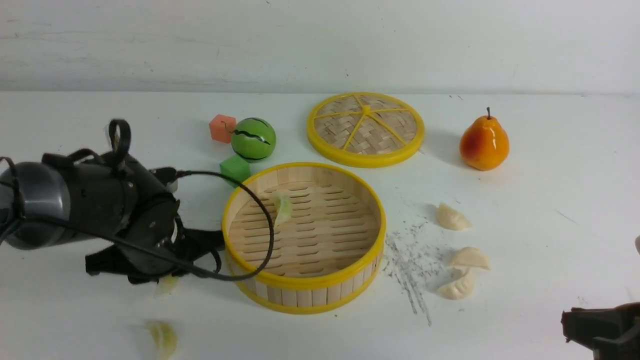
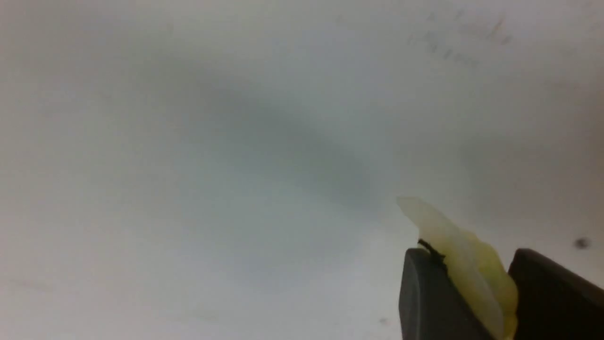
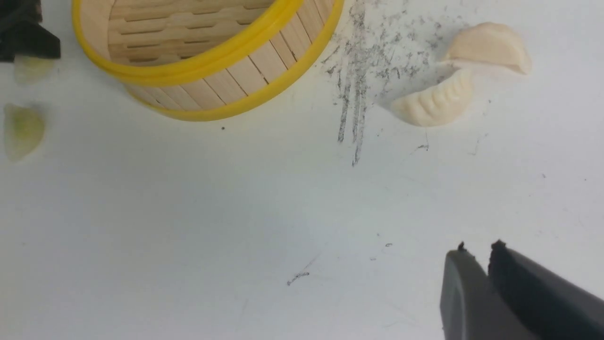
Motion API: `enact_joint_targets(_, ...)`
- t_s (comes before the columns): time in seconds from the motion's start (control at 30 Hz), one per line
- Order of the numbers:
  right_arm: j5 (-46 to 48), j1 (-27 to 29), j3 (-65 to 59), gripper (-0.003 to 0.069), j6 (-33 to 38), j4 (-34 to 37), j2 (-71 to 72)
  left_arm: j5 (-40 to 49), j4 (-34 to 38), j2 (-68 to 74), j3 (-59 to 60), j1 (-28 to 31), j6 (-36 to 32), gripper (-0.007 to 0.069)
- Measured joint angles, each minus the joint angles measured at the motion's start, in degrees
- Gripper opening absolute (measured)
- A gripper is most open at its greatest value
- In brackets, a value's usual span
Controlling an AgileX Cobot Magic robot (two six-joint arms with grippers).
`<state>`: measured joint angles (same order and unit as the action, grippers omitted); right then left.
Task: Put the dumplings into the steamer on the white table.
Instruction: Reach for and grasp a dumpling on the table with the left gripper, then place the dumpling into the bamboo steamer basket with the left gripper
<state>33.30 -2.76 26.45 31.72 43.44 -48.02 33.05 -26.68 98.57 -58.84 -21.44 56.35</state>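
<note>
At the far left, the dark left arm reaches in, its black cable looping across the steamer's (image 1: 305,282) near-left rim, between the camera and part of the slatted floor. The left gripper (image 2: 472,252) has its jaws closed on a pale green dumpling (image 2: 472,271), translucent and crescent-shaped, left of the steamer; whether it touches the white table (image 1: 525,210) I cannot tell. Another pale green dumpling (image 1: 162,339) lies nearer the camera on the table.

An orange block (image 1: 221,128) sits beside a green ball (image 1: 254,140) with dark wavy stripes, and a green block (image 1: 235,170) stands close against the steamer's far-left side. Inside the round, pale-wood steamer with yellow rims, a third green dumpling (image 1: 283,208) rests toward the left of the floor. Behind it is the woven lid (image 1: 382,132) with yellow spokes.

Dark specks and streaks mark the table to the right. Beyond them lie three cream-white dumplings (image 1: 452,217), pleated, the two nearer ones practically touching. Farther back, a glossy orange pear (image 1: 484,143) stands upright. At the near right, the right gripper (image 3: 479,248) has narrow jaws, tips slightly apart.
</note>
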Motion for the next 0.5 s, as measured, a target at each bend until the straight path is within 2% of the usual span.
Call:
enact_joint_targets(0.07, 0.0, 0.0, 0.0, 0.008, 0.0, 0.0, 0.0, 1.5, 0.9, -2.4, -3.2, -0.1, -3.0, 0.02)
enact_joint_targets(0.2, -0.2, 0.0, 0.0, 0.0084, 0.1, 0.0, 0.0, 2.7, 7.6, -5.8, -12.7, -2.3, -11.5, 0.02)
enact_joint_targets(0.27, -0.4, 0.0, 0.0, 0.0084, 0.1, 0.0, 0.0, 1.2, 12.4, -5.1, -17.4, -5.2, -17.4, 0.02)
enact_joint_targets(0.3, -0.4, 0.0, 0.0, 0.0084, 0.1, 0.0, 0.0, 0.9, 12.8, -5.1, -17.7, -5.5, -17.4, 0.02)
enact_joint_targets(0.37, -0.5, 0.0, 0.0, 0.0087, 0.2, 0.0, 0.0, -2.9, 16.3, -1.6, -21.6, -9.2, -22.3, 0.02)
enact_joint_targets(0.5, -0.5, 0.0, -0.1, 0.009, 0.2, 0.0, 0.0, -3.5, 17.7, 5.4, -25.6, -10.7, -23.2, 0.02)
